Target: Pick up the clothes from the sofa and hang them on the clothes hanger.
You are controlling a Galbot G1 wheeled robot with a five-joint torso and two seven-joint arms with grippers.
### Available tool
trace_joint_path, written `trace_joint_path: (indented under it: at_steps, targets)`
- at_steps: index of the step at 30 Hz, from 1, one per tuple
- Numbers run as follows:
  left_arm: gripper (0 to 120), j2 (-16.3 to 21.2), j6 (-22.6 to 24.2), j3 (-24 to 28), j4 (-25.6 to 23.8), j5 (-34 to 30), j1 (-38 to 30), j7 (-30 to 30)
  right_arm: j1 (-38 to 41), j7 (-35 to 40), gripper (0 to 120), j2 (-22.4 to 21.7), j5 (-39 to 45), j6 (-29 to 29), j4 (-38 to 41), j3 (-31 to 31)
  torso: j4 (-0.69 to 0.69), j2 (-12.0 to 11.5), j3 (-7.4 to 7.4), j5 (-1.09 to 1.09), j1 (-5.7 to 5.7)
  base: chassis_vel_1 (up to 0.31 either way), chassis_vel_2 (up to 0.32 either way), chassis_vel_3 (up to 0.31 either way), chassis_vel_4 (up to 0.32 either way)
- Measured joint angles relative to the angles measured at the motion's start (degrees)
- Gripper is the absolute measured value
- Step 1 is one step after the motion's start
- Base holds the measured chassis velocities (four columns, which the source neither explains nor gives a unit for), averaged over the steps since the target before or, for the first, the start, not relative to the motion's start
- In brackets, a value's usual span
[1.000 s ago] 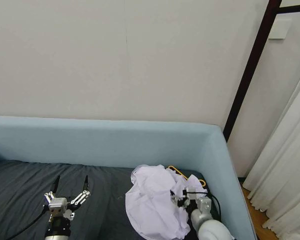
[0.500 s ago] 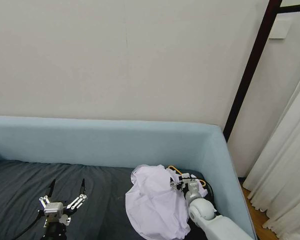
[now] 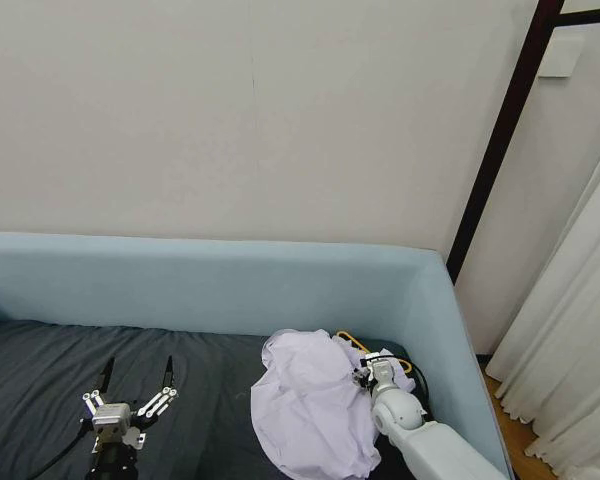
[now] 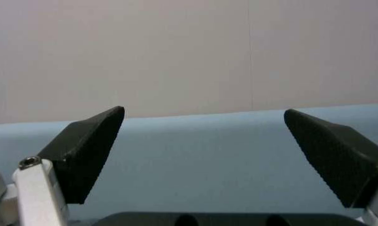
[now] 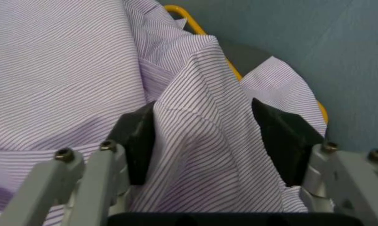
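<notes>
A dark grey sofa seat (image 3: 40, 360) spreads across the foreground. Above it, low at the robot's left, the left pincer (image 3: 140, 365) hovers with its two black fingers (image 4: 88, 150) spread wide and nothing between them. Well to that pincer's right lies a crumpled white shirt with fine purple stripes (image 3: 305, 400), heaped in the seat's corner. The right pincer (image 3: 365, 375) is buried in the heap's far right edge. Its jaws are drawn partway in around a raised fold of the shirt, and the cloth touches both pads (image 5: 138, 141). Just beyond the right pincer a yellow hanger (image 5: 189, 21) curves out from under the fabric. Behind both pincers rises the pale blue sofa back (image 3: 180, 285), then a plain cream wall (image 3: 230, 120).
</notes>
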Motion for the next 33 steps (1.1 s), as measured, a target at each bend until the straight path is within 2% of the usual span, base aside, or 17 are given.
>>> trace_joint_path:
  at_steps: [3, 8, 9, 14, 20, 25, 26, 29, 33]
  targets:
    - [100, 0.0, 0.0, 0.2, 0.2, 0.0, -0.2, 0.0, -0.4, -0.4, 51, -0.2, 0.0, 0.3, 0.3, 0.1, 0.00, 0.0, 0.00, 0.00, 0.00, 0.000, 0.000, 0.000, 0.000]
    - [100, -0.1, -0.1, 1.1, 0.9, 0.0, -0.8, -0.1, -1.6, -2.1, 26, -0.8, -1.0, 3.5, 0.5, 0.5, 0.00, 0.0, 0.00, 0.00, 0.00, 0.000, 0.000, 0.000, 0.000]
    - [100, -0.1, -0.1, 1.1, 0.9, 0.0, -0.8, -0.1, -1.6, -2.1, 26, -0.8, -1.0, 3.5, 0.5, 0.5, 0.00, 0.0, 0.00, 0.00, 0.00, 0.000, 0.000, 0.000, 0.000]
    - [100, 0.0, -0.3, 1.7, 1.3, 0.0, -1.1, -0.2, -2.3, -2.2, 3, -0.9, -1.8, 7.4, 0.1, 1.2, 0.00, 0.0, 0.00, 0.00, 0.00, 0.000, 0.000, 0.000, 0.000]
    - [100, 0.2, -0.4, 1.7, 1.3, 0.0, -1.1, -0.3, -2.3, -2.5, 0, -1.0, -2.3, 12.0, 0.1, 1.7, 0.00, 0.0, 0.00, 0.01, 0.00, 0.000, 0.000, 0.000, 0.000]
    - [100, 0.4, -0.4, 1.7, 1.3, -0.3, -1.4, -0.5, -1.9, -11.5, 0, -2.4, -2.9, 27.8, 3.8, 3.8, 0.00, 0.0, 0.00, 0.01, 0.00, 0.000, 0.000, 0.000, 0.000]
    - [100, 0.4, -0.4, 1.7, 1.3, -0.3, -1.4, -0.5, -1.9, -11.5, 0, -2.4, -2.9, 27.8, 3.8, 3.8, 0.00, 0.0, 0.00, 0.01, 0.00, 0.000, 0.000, 0.000, 0.000]
    - [100, 0.3, -0.5, 2.1, 1.4, -0.4, -1.7, -0.6, -1.3, -16.9, 0, -4.9, 2.5, 31.2, 10.7, 4.0, 0.00, 0.0, 0.00, 0.00, 0.00, 0.000, 0.000, 0.000, 0.000]
    - [100, 0.4, -0.5, 2.3, 1.5, -0.4, -2.1, -0.6, -0.5, -19.6, 0, -7.5, 10.7, 31.1, 19.1, 3.3, -0.01, 0.0, 0.00, 0.00, -0.01, 0.000, 0.000, 0.000, 0.000]
